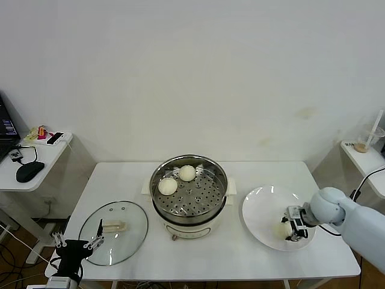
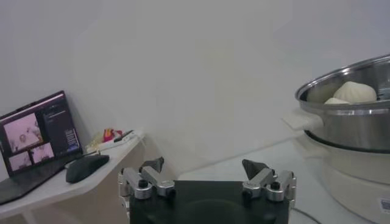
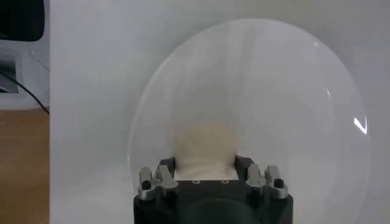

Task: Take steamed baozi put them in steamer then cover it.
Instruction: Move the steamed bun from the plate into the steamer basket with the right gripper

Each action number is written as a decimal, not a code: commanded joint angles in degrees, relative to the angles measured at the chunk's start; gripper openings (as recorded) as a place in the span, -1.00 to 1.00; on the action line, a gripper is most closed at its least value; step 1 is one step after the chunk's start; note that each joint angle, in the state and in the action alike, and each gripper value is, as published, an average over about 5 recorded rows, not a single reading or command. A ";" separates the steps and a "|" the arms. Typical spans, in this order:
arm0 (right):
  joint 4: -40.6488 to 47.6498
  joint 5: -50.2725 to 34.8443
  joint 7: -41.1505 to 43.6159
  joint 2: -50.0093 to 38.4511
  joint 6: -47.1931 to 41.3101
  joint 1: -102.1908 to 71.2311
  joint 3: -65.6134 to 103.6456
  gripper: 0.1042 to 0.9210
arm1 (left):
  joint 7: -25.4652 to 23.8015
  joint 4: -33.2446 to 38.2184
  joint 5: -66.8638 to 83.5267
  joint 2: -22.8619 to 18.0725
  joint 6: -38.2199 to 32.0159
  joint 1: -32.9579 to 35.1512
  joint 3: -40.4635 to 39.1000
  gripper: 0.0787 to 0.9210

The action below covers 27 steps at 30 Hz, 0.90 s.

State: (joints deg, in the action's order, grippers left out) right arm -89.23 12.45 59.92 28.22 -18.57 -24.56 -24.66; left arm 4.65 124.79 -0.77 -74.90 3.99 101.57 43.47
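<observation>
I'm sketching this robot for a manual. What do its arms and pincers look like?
The right arm is smooth, rounded and pale blue-white, with a thin black cable near it. The right pincer has a black body, silver-grey metal finger links and black bolts. The left pincer matches: black body, silver links, dark pointed fingertips.

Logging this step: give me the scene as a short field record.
steamer: mid-table, uncovered, two baozi inside on the tray
cover: flat on the table, on the steamer's left side
plate: on the steamer's right side, one baozi on it
right claw: down on the plate, fingers either side of that baozi
left claw: open, idle at the table's near-left edge
</observation>
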 commanded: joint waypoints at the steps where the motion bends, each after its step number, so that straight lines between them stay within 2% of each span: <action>1: -0.61 -3.10 1.61 -1.81 0.11 8.21 -0.91 0.22 | 0.01 0.12 0.16 0.11 -0.01 -0.14 0.04 0.77; 8: -1.02 -8.58 1.93 -1.43 -0.50 24.60 -8.88 0.24 | 0.01 0.29 0.17 0.21 -0.02 -0.32 -0.30 0.77; 14: -0.64 -13.28 2.54 2.52 -1.34 37.96 -15.17 0.24 | 0.02 0.50 0.35 0.22 -0.16 0.08 0.00 0.77; 27: -0.09 -22.78 -1.92 19.85 -0.88 51.48 -29.85 0.24 | -0.05 1.35 0.61 -0.20 -0.14 1.14 1.56 0.77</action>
State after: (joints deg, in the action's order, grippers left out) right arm -89.42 -3.34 60.25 37.42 -20.03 14.85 -44.58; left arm 4.65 126.07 -0.28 -75.04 3.81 102.51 44.53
